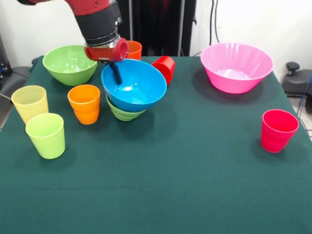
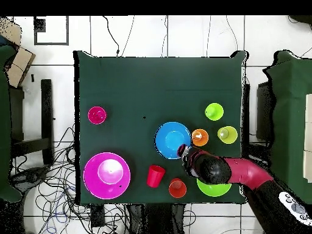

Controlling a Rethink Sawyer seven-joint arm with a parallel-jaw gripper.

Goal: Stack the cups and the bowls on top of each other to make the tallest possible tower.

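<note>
The tower is barely begun. The large blue bowl [image 1: 134, 85] sits tilted on the small light green bowl [image 1: 123, 111] near the middle of the bench [image 1: 170, 185], and that pair is the only stack so far. The pincer [image 1: 115, 70] reaches down over the blue bowl's far rim, one dark finger showing inside the bowl against the wall, so it appears closed on the rim, holding the bowl as it rests on the small one.

Everything else stands apart and unstacked. The large light green bowl [image 1: 70, 64] is behind the arm, and the large pink bowl [image 1: 236, 67] is well off to the other side. Of the cups, the pale yellow cup [image 1: 30, 103] and the lime green cup [image 1: 46, 135] stand close together, an orange cup [image 1: 85, 103] is just beside the blue bowl, a second orange cup [image 1: 133, 49] stands behind it, a red cup [image 1: 164, 68] lies on its side at the blue bowl's far edge, and the pinkish-red cup [image 1: 278, 130] stands alone.

Judging by this, two bowls and all six cups remain to be added.
</note>
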